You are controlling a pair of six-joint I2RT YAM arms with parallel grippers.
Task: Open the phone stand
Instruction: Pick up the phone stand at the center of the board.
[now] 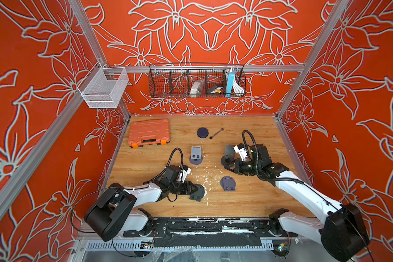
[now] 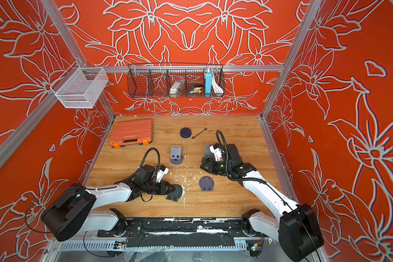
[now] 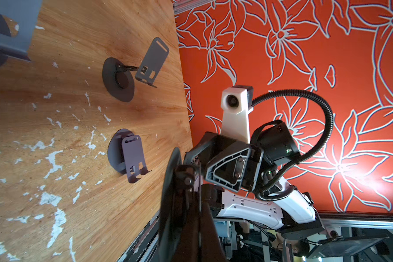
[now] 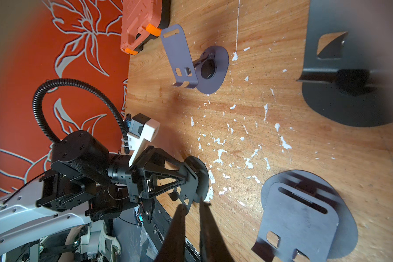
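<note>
Back-wall wire basket (image 1: 196,81), twelve o'clock, holds a blue box (image 1: 230,82) and cable; left gripper closes on a phone stand.

Four phone stands (image 1: 196,155), one orange case (image 1: 148,133), one wrench (image 1: 216,133), one disc (image 1: 202,132).

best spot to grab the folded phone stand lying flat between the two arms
Take the folded phone stand by its plate's hooked end, nearest the robot's base. That end overhangs the round base with its lip curling up, as the left wrist view shows. A low approach from that near side probably suits it.
</note>
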